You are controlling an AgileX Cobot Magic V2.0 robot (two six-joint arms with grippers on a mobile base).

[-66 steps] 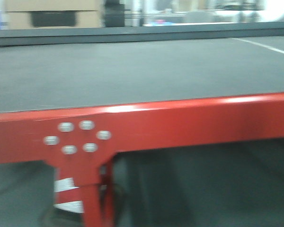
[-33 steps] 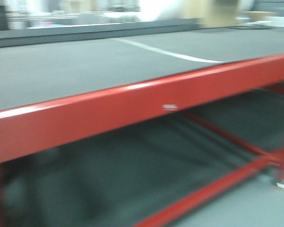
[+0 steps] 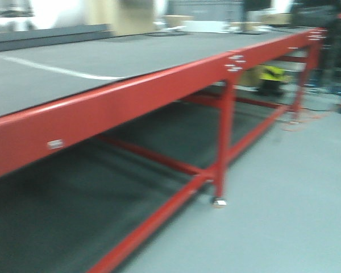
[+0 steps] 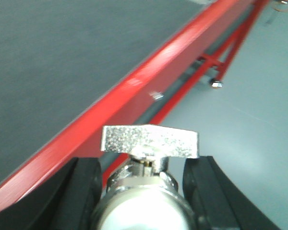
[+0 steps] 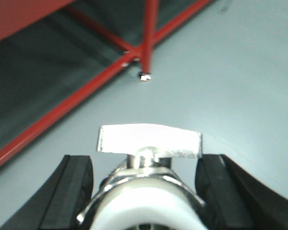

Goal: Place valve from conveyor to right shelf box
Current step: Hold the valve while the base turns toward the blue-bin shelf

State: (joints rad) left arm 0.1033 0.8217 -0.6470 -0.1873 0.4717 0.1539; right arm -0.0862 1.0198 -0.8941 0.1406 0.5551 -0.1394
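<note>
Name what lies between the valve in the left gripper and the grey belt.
The conveyor's red side rail runs between the valve, held in the left gripper, and the grey belt. The left wrist view shows it.

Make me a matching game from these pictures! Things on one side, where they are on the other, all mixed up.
Things:
1. wide dark grey woven conveyor belt
2. long red metal frame beam
3. thin white line
4. shiny silver metal valve with flat handle

Places:
A. between the left end effector's black fingers
B. running across the belt
C. lying on top of the red frame
D. along the belt's near edge

Pairs: 1-C, 2-D, 3-B, 4-A.
</note>
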